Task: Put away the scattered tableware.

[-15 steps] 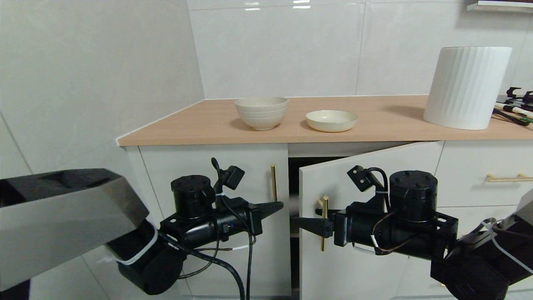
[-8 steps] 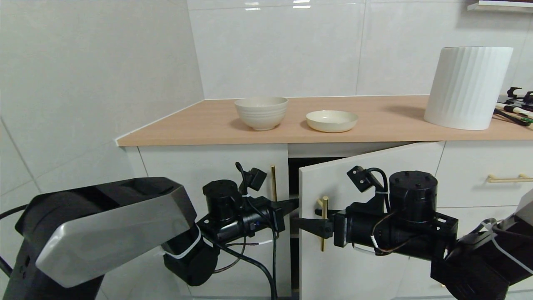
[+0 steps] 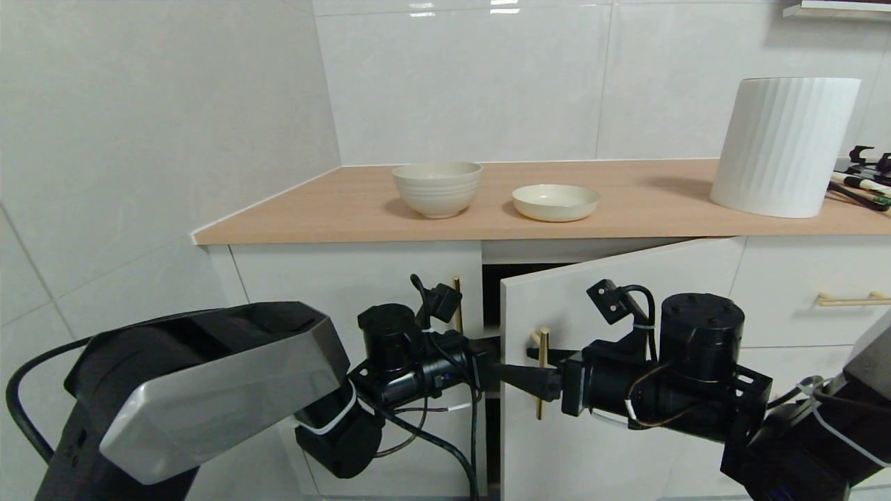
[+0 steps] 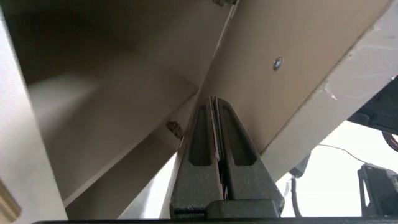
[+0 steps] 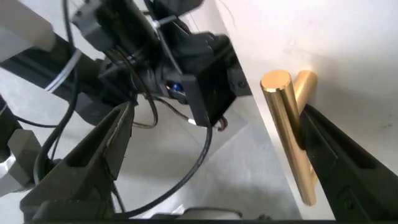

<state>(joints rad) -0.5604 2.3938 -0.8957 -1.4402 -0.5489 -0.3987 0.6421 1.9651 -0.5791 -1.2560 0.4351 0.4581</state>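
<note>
We're seeing the left gripper (image 4: 214, 155) pressed together, holding nothing, tip poking into the gap at the door (image 3: 612, 278) edge. Right gripper (image 5: 217, 115) is spread, straddling the handle (image 5: 289, 124), one finger just beside it. Bowl (image 3: 437, 186) and dish (image 3: 555, 201) are sitting on the counter (image 3: 313, 216), upper centre.

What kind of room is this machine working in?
Most likely a kitchen: a wooden countertop carries a bowl and a shallow dish, the walls are white tile, and cabinets with brass handles sit below, one door ajar.
</note>
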